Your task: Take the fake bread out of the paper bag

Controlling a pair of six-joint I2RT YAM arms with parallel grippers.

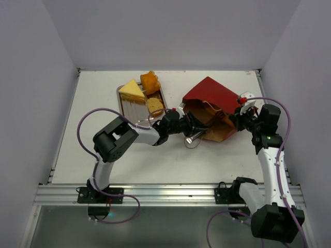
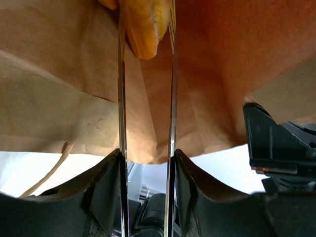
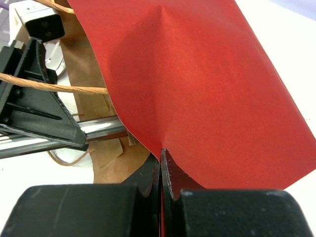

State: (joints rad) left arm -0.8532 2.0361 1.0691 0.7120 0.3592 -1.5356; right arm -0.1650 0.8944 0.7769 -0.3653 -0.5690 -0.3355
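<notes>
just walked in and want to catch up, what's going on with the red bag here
The right hand pinches the edge of the red paper bag, which lies on its side. The left hand reaches inside, fingers apart either side of a golden-orange toy bread piece; a firm grip isn't clear. A pale yellow wedge, an orange-brown bun and a round slice already sit on the silver metal tray.

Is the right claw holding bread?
No, the right gripper is pinched shut on the red edge of the paper bag.
</notes>
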